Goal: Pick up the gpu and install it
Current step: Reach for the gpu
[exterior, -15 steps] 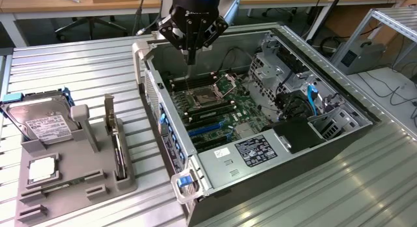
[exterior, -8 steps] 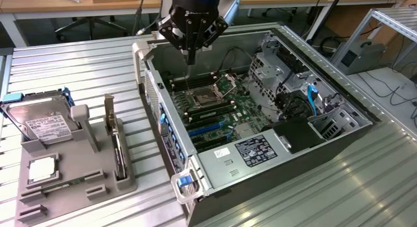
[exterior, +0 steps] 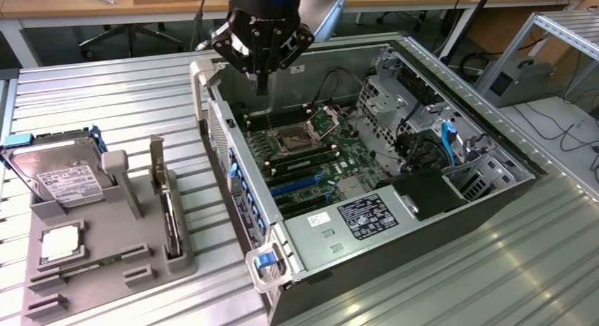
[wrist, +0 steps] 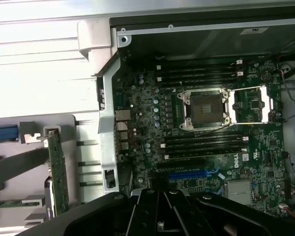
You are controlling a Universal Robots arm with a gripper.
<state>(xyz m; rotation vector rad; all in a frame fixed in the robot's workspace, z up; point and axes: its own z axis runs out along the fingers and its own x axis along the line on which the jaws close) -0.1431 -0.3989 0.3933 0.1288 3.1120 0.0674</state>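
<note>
The gpu (exterior: 170, 203) stands on edge in a slot of the grey holder (exterior: 103, 270) at the exterior view's left, its pale bracket strip upright at the far end. In the wrist view the gpu (wrist: 57, 172) appears as a thin card beside the case wall. My gripper (exterior: 261, 90) hangs over the far part of the open computer case (exterior: 309, 231), above the motherboard (exterior: 313, 154), well apart from the gpu. Its fingers are shut together with nothing between them. The gripper (wrist: 157, 199) points down near the memory slots.
The grey holder also carries a silver hard drive (exterior: 61, 175), a processor chip (exterior: 61, 242) and a slim memory stick (exterior: 89, 268). The case wall (exterior: 234, 179) rises between holder and motherboard. Cables and a drive cage (exterior: 393, 102) fill the case's far right. All stands on a ribbed metal table (exterior: 112, 109).
</note>
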